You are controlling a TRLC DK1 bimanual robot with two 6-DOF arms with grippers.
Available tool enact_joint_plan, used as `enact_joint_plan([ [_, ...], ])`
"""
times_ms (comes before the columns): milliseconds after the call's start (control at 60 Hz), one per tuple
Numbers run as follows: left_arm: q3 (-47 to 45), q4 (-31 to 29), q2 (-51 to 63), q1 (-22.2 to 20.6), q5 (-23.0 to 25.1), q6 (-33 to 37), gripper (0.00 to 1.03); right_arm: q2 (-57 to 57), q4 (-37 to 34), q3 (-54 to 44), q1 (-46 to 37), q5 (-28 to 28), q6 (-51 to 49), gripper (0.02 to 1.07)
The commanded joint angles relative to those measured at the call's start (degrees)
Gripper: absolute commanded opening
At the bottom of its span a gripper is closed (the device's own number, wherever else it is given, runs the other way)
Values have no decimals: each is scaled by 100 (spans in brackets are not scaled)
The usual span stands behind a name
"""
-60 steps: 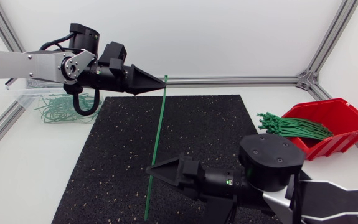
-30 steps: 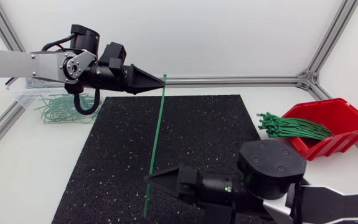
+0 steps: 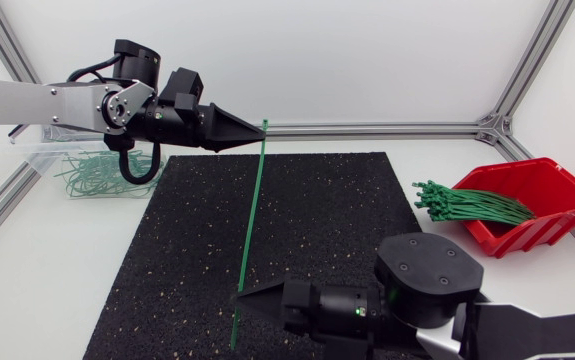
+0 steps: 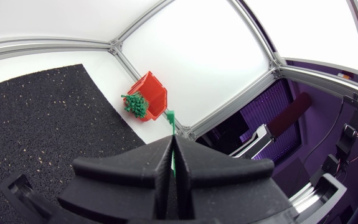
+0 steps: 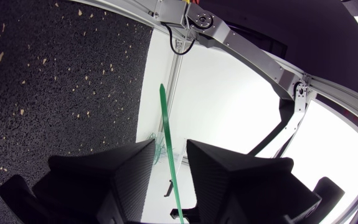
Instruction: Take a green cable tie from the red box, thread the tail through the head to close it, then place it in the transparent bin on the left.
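A long green cable tie (image 3: pixel 252 210) slopes down toward the front over the black mat (image 3: pixel 307 220). My left gripper (image 3: pixel 257 131) is shut on its upper end, and in the left wrist view the tie (image 4: pixel 170 118) pokes out between the pressed fingers (image 4: pixel 160 168). My right gripper (image 3: pixel 242 297) sits low near the tie's lower end. In the right wrist view the tie (image 5: pixel 166 130) runs through the gap between the fingers (image 5: pixel 129 168), which stand apart from it. The red box (image 3: pixel 542 195) with a bundle of green ties (image 3: pixel 467 205) is at the right.
The transparent bin (image 3: pixel 42 150) at the far left holds several closed green ties (image 3: pixel 97 175). Aluminium frame bars (image 3: pixel 387 128) run along the table's back and sides. White table surface (image 3: pixel 57 270) lies on both sides of the mat.
My right gripper has slid down along the tie toward the table's front edge, and its fingers have drawn closer together around the tie. The left arm has not moved.
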Motion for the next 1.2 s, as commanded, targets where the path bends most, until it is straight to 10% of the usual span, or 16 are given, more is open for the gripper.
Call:
enact_joint_plan([
  [0,137,51,69,-47,88,-33,3,87,93,-154,92,20,51,26],
  [1183,-110,42,-168,-30,88,2,4,-36,50,-171,4,3,165,8],
])
